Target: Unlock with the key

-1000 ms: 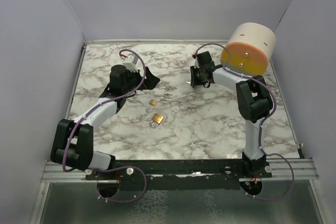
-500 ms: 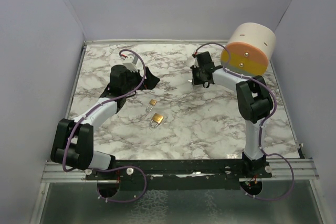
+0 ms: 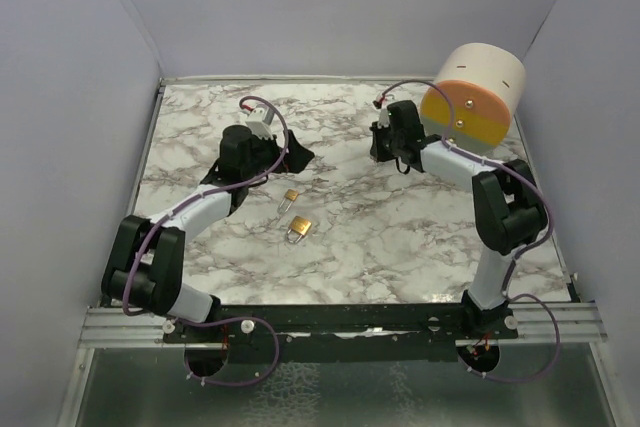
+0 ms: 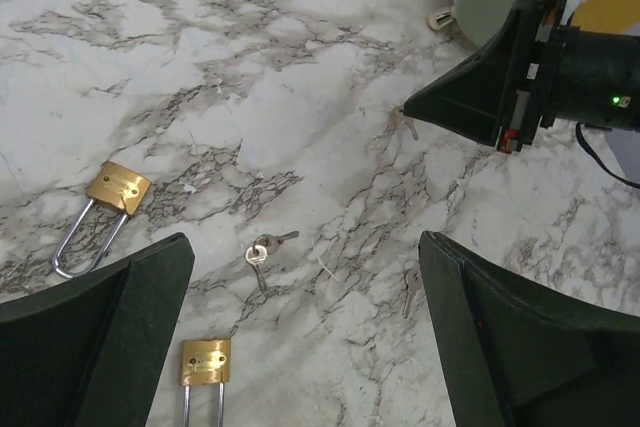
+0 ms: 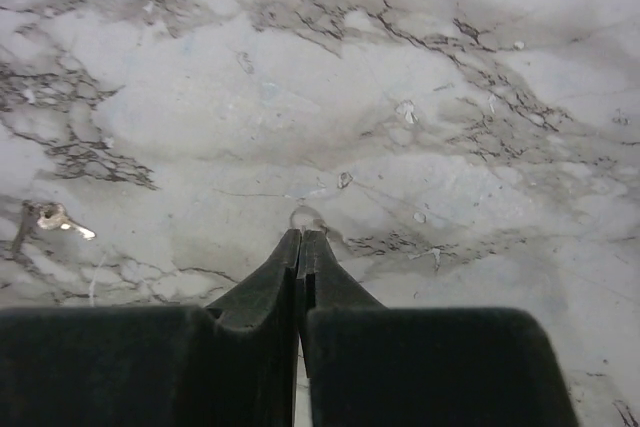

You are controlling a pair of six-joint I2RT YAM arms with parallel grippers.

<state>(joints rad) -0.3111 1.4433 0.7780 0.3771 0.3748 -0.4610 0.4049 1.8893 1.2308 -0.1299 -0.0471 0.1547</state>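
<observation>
White marble tabletop point(image 3: 400, 237) veined in grey, walled in pale grey. Near its centre lies a small brass padlock point(image 3: 291, 195), with a second brass padlock point(image 3: 299, 228) at its six o'clock. The left gripper point(image 3: 288, 159), at their eleven o'clock, is spread wide and empty above a small silver key pair point(image 4: 262, 247). The right gripper point(image 5: 301, 235), at two o'clock, is closed tight, its tips at a single silver key point(image 5: 303, 215); whether it is pinched is unclear. A beige-and-orange cylinder point(image 3: 475, 92) stands beyond.

The top camera overlooks the whole marble table point(image 3: 400, 237) from above its near edge. Left wrist slants across it, sharing both padlocks point(image 3: 298, 229); right wrist peers closely down.
</observation>
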